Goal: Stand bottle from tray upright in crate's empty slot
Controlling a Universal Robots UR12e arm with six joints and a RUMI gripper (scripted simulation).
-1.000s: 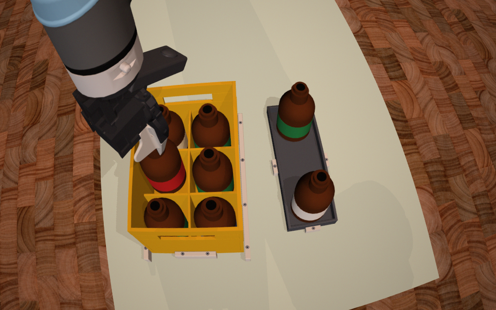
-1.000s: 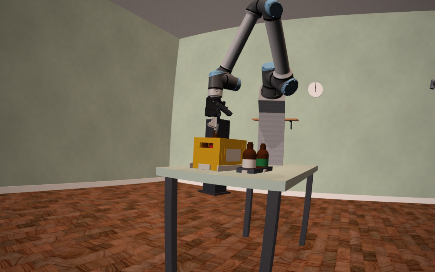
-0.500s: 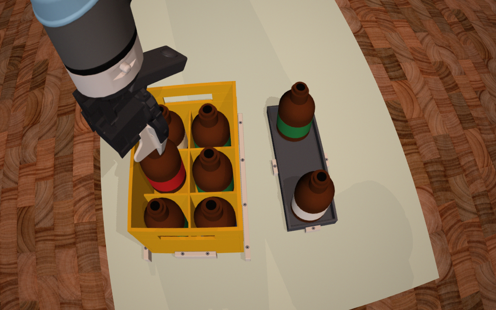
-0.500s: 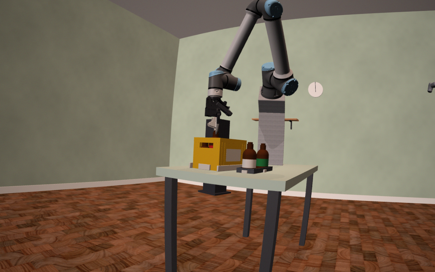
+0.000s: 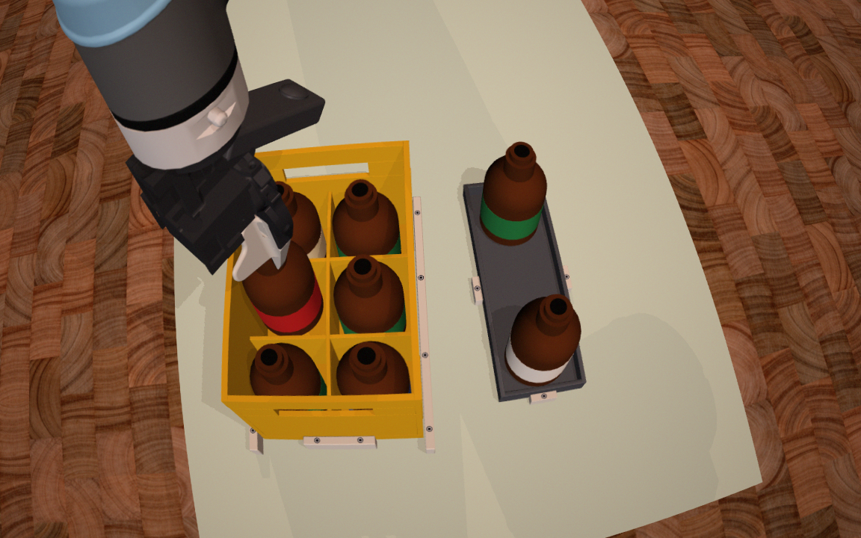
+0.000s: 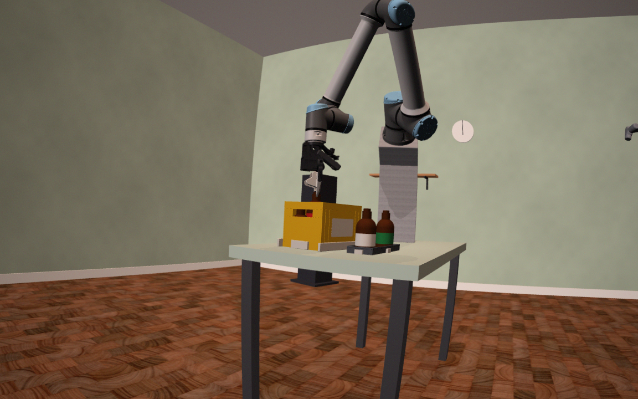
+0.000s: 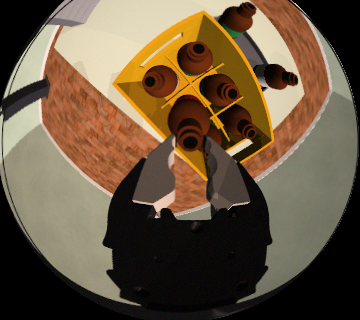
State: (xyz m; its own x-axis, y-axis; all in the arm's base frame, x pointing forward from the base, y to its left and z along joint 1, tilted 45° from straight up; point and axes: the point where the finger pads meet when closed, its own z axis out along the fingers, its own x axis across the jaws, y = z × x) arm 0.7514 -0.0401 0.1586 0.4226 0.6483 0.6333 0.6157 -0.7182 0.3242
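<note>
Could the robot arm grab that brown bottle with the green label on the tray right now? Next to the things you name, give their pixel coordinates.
Probably not yet: its jaws are shut on the brown glass-like bottle with a red label (image 5: 286, 294) over the yellow crate (image 5: 323, 418) (image 6: 302, 233) (image 7: 260, 95). Otherwise, the green-labelled bottle (image 5: 513, 193) (image 6: 385, 230) (image 7: 237, 20) looks open from above.
</note>
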